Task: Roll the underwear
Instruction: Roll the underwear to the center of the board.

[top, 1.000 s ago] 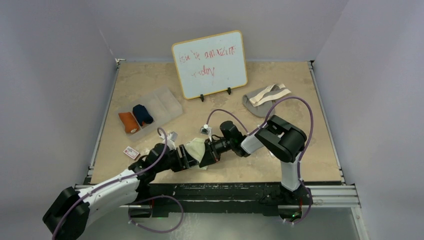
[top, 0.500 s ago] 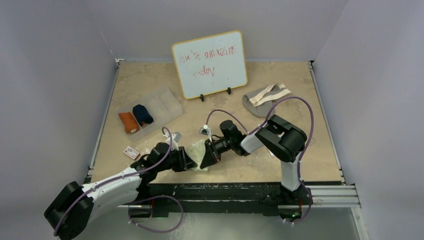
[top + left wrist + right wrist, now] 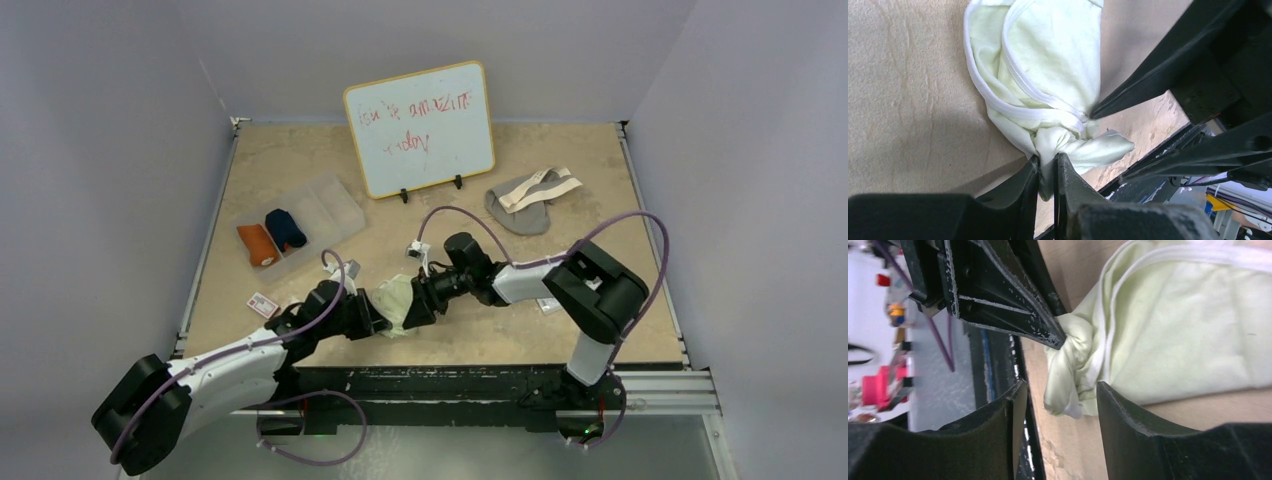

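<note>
A pale cream underwear lies bunched near the table's front edge, between my two grippers. My left gripper is shut on a twisted end of it; in the left wrist view the cloth is pinched between the jaws of that gripper. My right gripper faces it from the right and stands open. In the right wrist view its jaws straddle the knotted end of the cloth without pressing it.
A clear tray at the left holds an orange roll and a navy roll. A grey underwear with beige waistband lies flat at the back right. A whiteboard stands at the back. A small white card lies front left.
My left gripper has shut on the end of the cream cloth. My right gripper has opened and let go of it, and the right arm's elbow has swung to the right.
</note>
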Motion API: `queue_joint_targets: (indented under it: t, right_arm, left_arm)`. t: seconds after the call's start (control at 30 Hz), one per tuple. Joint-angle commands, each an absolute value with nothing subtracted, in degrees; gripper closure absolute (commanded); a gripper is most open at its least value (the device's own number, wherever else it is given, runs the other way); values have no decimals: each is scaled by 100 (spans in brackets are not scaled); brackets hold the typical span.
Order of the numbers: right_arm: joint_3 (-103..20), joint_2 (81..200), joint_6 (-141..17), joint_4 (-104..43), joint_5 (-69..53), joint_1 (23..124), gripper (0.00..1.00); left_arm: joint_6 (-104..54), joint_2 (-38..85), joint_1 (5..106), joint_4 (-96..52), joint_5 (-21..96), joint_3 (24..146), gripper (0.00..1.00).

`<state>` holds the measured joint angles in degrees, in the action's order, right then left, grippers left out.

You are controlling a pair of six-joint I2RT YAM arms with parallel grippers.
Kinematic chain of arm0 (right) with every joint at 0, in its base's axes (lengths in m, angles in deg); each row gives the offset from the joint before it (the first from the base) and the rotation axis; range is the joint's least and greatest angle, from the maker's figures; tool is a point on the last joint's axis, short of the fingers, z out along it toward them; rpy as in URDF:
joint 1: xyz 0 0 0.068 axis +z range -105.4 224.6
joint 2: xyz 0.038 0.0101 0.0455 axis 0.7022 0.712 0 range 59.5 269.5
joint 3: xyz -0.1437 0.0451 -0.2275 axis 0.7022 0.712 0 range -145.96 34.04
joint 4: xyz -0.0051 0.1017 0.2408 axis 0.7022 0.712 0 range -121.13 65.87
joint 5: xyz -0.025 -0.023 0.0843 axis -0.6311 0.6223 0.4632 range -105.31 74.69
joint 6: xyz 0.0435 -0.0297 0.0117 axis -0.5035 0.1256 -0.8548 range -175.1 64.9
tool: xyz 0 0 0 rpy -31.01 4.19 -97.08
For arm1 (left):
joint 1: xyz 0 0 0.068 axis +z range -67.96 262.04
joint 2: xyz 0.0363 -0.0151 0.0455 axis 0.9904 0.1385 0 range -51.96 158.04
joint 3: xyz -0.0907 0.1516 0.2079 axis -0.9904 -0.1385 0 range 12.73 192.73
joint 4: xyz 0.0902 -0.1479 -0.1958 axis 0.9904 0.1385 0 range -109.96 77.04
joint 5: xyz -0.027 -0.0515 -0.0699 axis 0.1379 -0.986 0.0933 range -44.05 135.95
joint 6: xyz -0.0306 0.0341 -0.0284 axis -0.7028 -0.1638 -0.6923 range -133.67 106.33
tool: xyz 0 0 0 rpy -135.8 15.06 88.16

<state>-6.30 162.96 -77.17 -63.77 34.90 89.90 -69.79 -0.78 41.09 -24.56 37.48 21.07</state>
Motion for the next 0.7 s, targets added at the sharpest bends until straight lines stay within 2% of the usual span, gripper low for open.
queue_joint_targets:
  t: [0.0,0.07,0.17,0.37,0.67]
  right_arm:
    - [-797,15530,-6682,-5072,2066,8943,43]
    - [-705,15218,-6399,-4963,1543,8945,37]
    - [-471,14713,-5791,-5264,1145,9014,37]
    - [684,13906,-3729,-7136,640,10020,39]
    - [751,14501,-2043,-7553,108,10851,39]
  left_arm:
    - [-7123,-6,4109,-2259,3941,2256,94]
    - [-7126,-12,4113,-2253,3909,2301,94]
    - [-7075,51,4110,-2104,3891,2448,94]
    - [-7019,330,4109,-1804,3828,2738,94]
    - [-6981,424,4108,-1657,3794,2835,94]
